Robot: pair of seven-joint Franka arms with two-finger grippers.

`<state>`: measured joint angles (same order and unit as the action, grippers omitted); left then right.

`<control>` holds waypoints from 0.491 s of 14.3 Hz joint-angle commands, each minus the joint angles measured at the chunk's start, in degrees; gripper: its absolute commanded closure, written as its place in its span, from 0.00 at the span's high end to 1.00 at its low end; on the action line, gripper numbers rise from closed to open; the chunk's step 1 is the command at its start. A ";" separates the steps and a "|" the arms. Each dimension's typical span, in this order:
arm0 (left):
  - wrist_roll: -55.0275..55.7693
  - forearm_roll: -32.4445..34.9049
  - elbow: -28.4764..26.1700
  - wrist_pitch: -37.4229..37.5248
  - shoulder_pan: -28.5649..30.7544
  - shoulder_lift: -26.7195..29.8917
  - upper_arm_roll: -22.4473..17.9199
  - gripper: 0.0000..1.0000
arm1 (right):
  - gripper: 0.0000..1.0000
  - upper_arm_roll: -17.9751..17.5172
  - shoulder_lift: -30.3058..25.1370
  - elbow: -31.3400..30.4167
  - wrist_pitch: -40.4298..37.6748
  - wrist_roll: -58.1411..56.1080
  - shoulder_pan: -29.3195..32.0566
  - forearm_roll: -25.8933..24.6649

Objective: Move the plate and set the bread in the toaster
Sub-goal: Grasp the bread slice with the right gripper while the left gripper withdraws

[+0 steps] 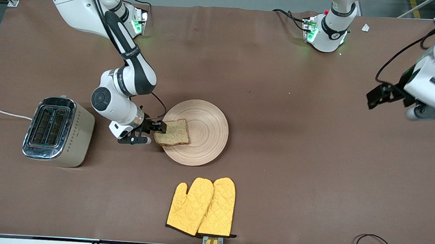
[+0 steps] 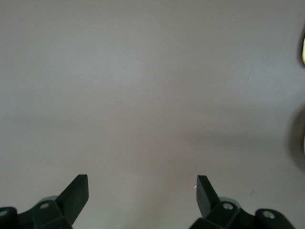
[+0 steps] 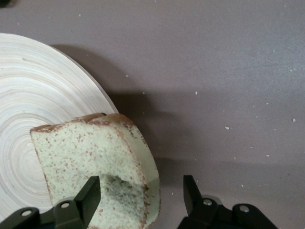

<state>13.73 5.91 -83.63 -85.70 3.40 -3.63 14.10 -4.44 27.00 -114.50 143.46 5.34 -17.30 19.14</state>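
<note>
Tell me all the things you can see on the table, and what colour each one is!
Round light-wood plate: one, pale beige, mid-table.
Square slice of brown bread: one, brownish with darker crust, on the plate's edge toward the toaster.
Boxy two-slot toaster: one, cream with chrome top, toward the right arm's end of the table.
Quilted oven mitts: two, yellow, nearer the front camera than the plate.
Brown table: one, under everything.
Right gripper: one, black, open around the bread's edge.
Left gripper: one, black, open, moving over bare table.
</note>
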 commanded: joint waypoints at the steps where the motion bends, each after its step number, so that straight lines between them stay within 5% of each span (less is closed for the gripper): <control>1: -3.36 0.07 -3.46 0.53 -3.22 3.71 -4.43 1.00 | 0.68 -0.04 -0.19 0.85 -2.39 0.11 0.33 1.07; 5: -3.62 -1.34 -3.21 0.62 -2.43 4.07 -4.43 1.00 | 0.51 -0.04 -0.19 0.77 -2.40 -0.07 0.42 1.07; 7: -3.45 -2.30 -3.30 0.44 -2.43 3.81 -4.43 1.00 | 0.31 -0.04 -0.28 0.77 -2.40 0.02 0.25 1.07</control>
<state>11.08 5.03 -85.82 -85.06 0.97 -0.75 10.12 -4.34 27.00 -113.83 141.80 5.34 -17.26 19.16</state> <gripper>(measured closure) 0.000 0.559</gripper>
